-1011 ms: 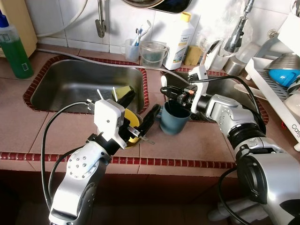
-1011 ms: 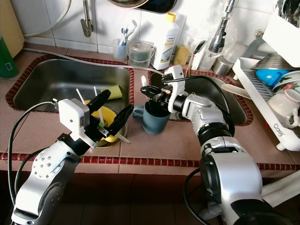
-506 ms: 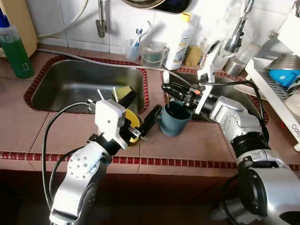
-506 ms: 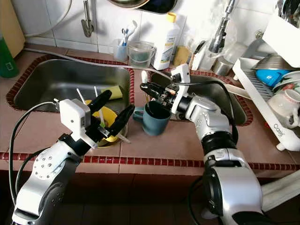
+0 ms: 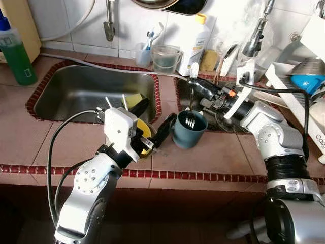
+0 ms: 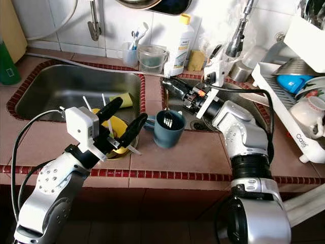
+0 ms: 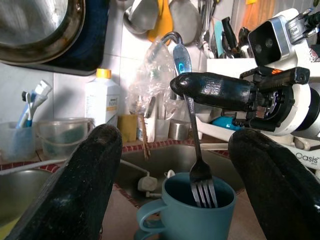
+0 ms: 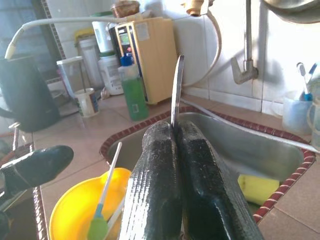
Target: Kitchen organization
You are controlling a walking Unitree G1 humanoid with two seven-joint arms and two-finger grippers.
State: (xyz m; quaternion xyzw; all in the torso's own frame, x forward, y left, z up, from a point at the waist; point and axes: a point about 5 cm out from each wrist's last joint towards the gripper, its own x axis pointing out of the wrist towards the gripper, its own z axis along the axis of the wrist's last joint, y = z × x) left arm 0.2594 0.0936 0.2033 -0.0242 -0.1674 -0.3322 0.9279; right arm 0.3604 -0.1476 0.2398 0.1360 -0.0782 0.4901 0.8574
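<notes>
Since a second earlier, the right claw (image 5: 195, 84) had drawn back from the blue mug (image 5: 188, 129) and risen, its fingers clamped on a fork (image 7: 192, 140) whose tines hung inside the mug. That mug stood on the tiled surface (image 5: 213, 152) between the two sinks. Beside it the left claw (image 5: 155, 119) hovered, fingers apart, over a yellow bowl (image 6: 114, 133).
</notes>
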